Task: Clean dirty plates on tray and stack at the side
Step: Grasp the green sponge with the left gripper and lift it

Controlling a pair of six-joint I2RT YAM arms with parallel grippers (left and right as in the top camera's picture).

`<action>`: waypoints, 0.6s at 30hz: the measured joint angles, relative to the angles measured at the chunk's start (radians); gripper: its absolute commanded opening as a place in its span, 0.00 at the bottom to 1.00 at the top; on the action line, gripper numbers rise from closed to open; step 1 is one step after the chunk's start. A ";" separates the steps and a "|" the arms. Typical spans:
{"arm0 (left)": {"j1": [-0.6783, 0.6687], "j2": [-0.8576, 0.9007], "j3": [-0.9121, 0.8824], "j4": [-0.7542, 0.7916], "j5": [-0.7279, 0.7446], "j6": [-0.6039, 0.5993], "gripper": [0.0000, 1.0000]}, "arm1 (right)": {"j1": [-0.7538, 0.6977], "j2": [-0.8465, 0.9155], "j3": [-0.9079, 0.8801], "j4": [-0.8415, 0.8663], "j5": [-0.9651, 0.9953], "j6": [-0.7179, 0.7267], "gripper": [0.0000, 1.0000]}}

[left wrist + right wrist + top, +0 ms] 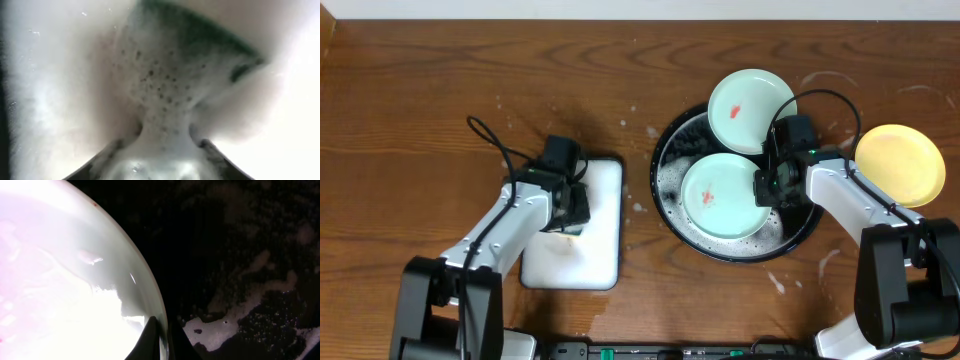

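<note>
At the left, the left gripper (570, 212) is down over a white dish (600, 250). Its wrist view is filled by a foamy green sponge (170, 75) right against the fingers. Whether the jaws are clamped on the sponge or loose around it cannot be told.

In the middle sits the black tray (662, 200), wet and flecked with white foam. The near green plate (715, 200) lies flat inside it, pale mint and glossy, with a small red smear near its centre. The far green plate (750, 110) has a like smear and rests on the tray's far rim, partly overhanging it.

The right gripper (765, 188) is closed on the right edge of the near green plate, a thin pinch across the rim, as the wrist view shows.

At the far right the yellow plate (900, 165) lies on the bare table (420, 120), just beside the tray, with no smear that shows.

The plates look stiff, light and shallow. Glaze plus soapy water should make them slippery, so a rim pinch may slide or let a plate swing. The raised rim is probably the only real hold while a plate lies flat. The material cannot be told, so they are best treated as breakable and set down gently.
</note>
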 measured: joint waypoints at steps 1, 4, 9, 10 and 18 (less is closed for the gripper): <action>0.000 -0.007 0.015 -0.013 0.001 -0.003 0.57 | 0.000 0.000 0.000 0.000 0.000 0.000 0.01; 0.000 -0.039 0.038 -0.027 0.004 -0.003 0.60 | 0.000 0.000 0.000 -0.001 -0.002 0.004 0.01; 0.000 -0.050 0.029 0.060 0.003 0.025 0.60 | 0.000 0.000 0.000 -0.002 -0.003 0.007 0.01; 0.000 -0.047 0.021 0.094 0.003 0.036 0.60 | 0.000 0.000 0.000 -0.002 -0.003 0.007 0.01; 0.000 0.041 -0.040 0.233 -0.008 0.072 0.08 | 0.000 0.000 0.000 -0.009 -0.008 0.008 0.01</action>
